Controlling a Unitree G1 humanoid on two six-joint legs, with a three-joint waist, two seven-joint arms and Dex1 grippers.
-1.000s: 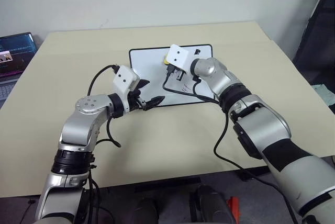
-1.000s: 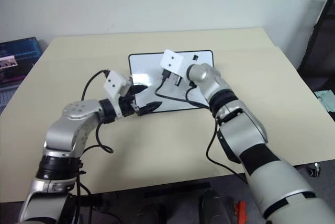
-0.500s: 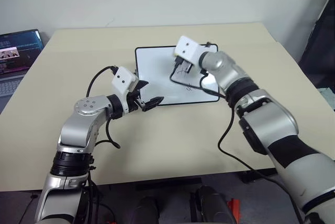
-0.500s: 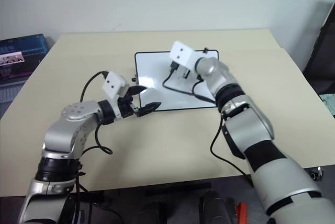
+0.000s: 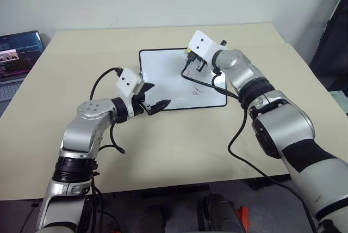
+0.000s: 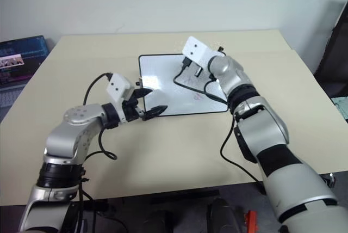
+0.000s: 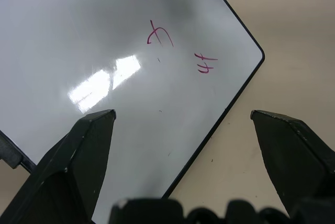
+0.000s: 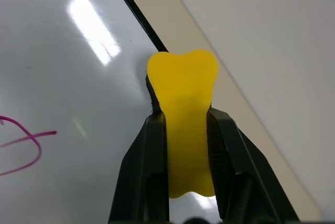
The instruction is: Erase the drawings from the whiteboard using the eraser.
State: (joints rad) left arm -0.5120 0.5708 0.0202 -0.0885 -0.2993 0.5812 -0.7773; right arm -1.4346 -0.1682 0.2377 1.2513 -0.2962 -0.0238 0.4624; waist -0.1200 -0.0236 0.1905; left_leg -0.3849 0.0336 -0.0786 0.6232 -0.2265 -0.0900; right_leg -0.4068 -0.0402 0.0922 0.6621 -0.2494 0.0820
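Note:
The whiteboard (image 5: 163, 75) lies flat on the tan table, white with a thin black frame. Small pink drawings (image 7: 159, 34) mark its right half, with another scribble (image 7: 205, 63) near its front right corner. My right gripper (image 5: 191, 57) hangs over the board's far right part and is shut on the yellow eraser (image 8: 183, 124). The eraser's tip is by the board's black frame; I cannot tell whether it touches. My left gripper (image 5: 157, 96) is open with nothing between its fingers, at the board's front left corner.
An open laptop (image 5: 19, 50) sits off the table's left side. A dark object (image 5: 331, 26) stands beyond the table's right edge. Black cables hang from both wrists over the table (image 5: 179, 140).
My right gripper has carried the eraser to the right and a little up, from the board's middle to its far right part. The left gripper has kept still.

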